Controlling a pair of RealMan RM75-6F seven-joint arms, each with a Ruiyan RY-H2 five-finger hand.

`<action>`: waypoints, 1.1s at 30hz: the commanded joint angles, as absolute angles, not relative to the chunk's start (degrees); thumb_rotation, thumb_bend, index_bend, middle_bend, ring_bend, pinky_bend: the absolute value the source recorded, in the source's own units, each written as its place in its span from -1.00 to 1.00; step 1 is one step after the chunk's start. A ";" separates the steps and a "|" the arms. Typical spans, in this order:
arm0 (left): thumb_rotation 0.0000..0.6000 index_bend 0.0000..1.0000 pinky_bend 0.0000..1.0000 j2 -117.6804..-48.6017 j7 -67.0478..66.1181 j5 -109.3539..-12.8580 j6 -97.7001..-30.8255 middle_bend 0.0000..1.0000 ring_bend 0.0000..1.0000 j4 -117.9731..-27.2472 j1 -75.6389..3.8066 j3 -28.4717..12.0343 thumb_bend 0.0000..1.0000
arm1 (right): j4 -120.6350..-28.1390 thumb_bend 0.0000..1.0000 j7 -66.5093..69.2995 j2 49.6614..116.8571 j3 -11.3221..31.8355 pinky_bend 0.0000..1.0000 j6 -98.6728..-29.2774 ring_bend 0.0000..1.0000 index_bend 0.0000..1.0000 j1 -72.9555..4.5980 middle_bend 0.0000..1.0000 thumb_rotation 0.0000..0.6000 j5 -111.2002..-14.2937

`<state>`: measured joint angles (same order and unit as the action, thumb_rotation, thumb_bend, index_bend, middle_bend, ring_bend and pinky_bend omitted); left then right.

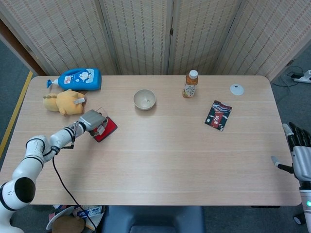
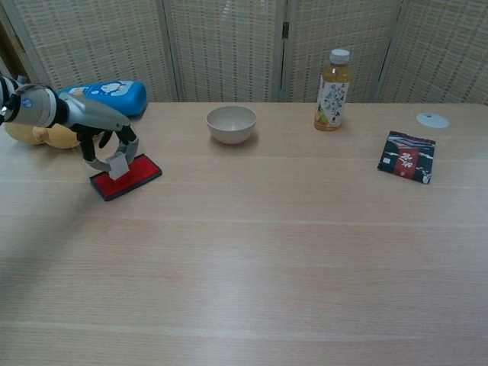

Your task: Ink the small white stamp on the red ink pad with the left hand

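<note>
My left hand (image 1: 92, 120) (image 2: 105, 137) holds the small white stamp (image 2: 117, 166) between its fingertips and presses its lower end down onto the red ink pad (image 2: 131, 175) (image 1: 108, 129). The pad lies flat at the table's left side, partly hidden by the hand in the head view. At the far right, beyond the table's edge, my right hand (image 1: 300, 154) hangs with its fingers apart and nothing in it; only the head view shows it.
Behind the pad lie a yellow plush toy (image 1: 64, 102) and a blue bottle on its side (image 1: 78, 78). A white bowl (image 2: 231, 123), a tea bottle (image 2: 332, 80), a dark snack packet (image 2: 408, 156) and a small white disc (image 2: 432, 120) stand further right.
</note>
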<state>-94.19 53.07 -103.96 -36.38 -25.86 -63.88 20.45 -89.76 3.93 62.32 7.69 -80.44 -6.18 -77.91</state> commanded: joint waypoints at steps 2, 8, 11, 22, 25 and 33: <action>1.00 0.14 -0.16 -94.39 53.50 -103.71 -37.03 -0.03 -0.45 -25.55 -63.48 20.40 -0.34 | -89.81 -0.58 3.88 62.34 7.65 -1.00 -80.50 -1.00 -1.00 -6.16 -1.00 1.00 -77.99; 1.00 0.15 -0.16 -93.47 52.41 -103.09 -38.08 -0.02 -0.45 -26.64 -63.40 19.73 -0.34 | -90.04 -0.58 4.06 62.17 7.50 -1.00 -81.02 -1.00 -1.00 -5.92 -1.00 1.00 -78.50; 1.00 0.15 -0.16 -92.07 50.58 -102.62 -38.23 -0.02 -0.45 -28.89 -63.72 19.17 -0.34 | -90.21 -0.57 4.41 61.96 7.24 -1.00 -81.27 -1.00 -1.00 -5.78 -1.00 1.00 -79.14; 1.00 0.13 -0.16 -82.77 36.71 -96.70 -37.59 -0.02 -0.45 -45.91 -63.60 13.72 -0.34 | -90.34 -0.57 7.29 60.95 6.17 -1.00 -80.63 -1.00 -1.00 -5.86 -1.00 1.00 -81.30; 1.00 0.13 -0.16 -79.36 29.60 -93.46 -36.93 -0.02 -0.45 -53.08 -62.74 11.42 -0.35 | -90.11 -0.57 8.75 60.48 5.67 -1.00 -79.41 -1.00 -1.00 -6.31 -1.00 1.00 -82.03; 1.00 0.12 -0.16 -72.94 7.80 -81.05 -35.65 -0.02 -0.45 -69.58 -59.25 5.65 -0.34 | -90.24 -0.57 11.70 59.30 3.95 -1.00 -80.03 -1.00 -1.00 -6.22 -1.00 1.00 -85.95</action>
<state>-76.33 16.38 -87.25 -36.27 -62.50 -61.34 8.85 -90.20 11.45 59.50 4.21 -79.77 -6.32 -85.60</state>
